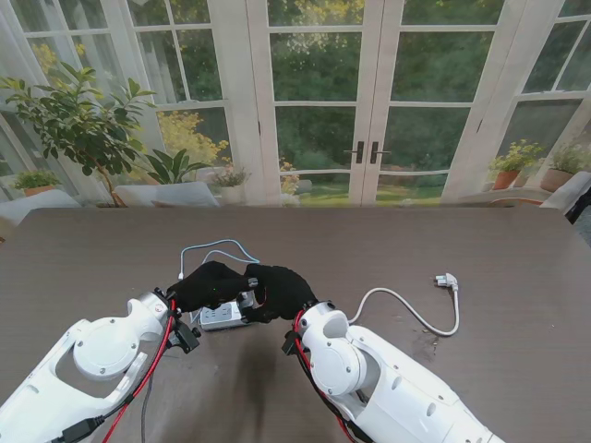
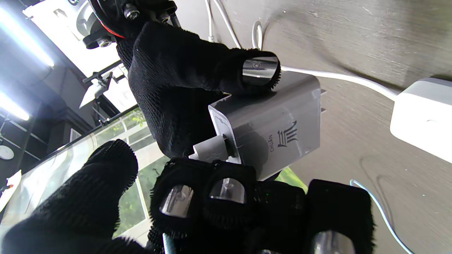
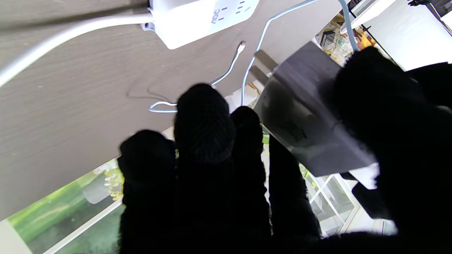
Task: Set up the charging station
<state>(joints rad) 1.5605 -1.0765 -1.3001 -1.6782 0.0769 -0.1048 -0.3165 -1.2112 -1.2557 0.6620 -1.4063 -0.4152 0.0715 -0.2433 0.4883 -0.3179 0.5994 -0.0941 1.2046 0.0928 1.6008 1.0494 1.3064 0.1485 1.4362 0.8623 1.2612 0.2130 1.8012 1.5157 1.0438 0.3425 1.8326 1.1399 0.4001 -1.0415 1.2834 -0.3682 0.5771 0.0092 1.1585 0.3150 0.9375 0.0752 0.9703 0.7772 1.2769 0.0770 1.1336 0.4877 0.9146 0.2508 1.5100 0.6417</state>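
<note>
Over the white power strip [image 1: 220, 317] [image 2: 423, 116] [image 3: 201, 17] my two black-gloved hands meet. The right hand [image 1: 280, 291] is shut on a grey charger block [image 2: 279, 123] [image 3: 303, 116], held off the table with its prongs toward the strip. A white USB plug [image 2: 208, 151] sits in the charger's end. My left hand [image 1: 209, 284] curls its fingertips [image 2: 226, 192] around that plug and its pale blue cable [image 1: 217, 247] [image 3: 247, 67]. From the stand, the hands hide the charger.
The strip's white cord [image 1: 406, 314] loops right across the brown table [image 1: 416, 240] and ends in a mains plug [image 1: 447, 281]. The blue cable's loose end [image 3: 241, 44] lies beyond the strip. Glass doors and potted plants stand past the far edge.
</note>
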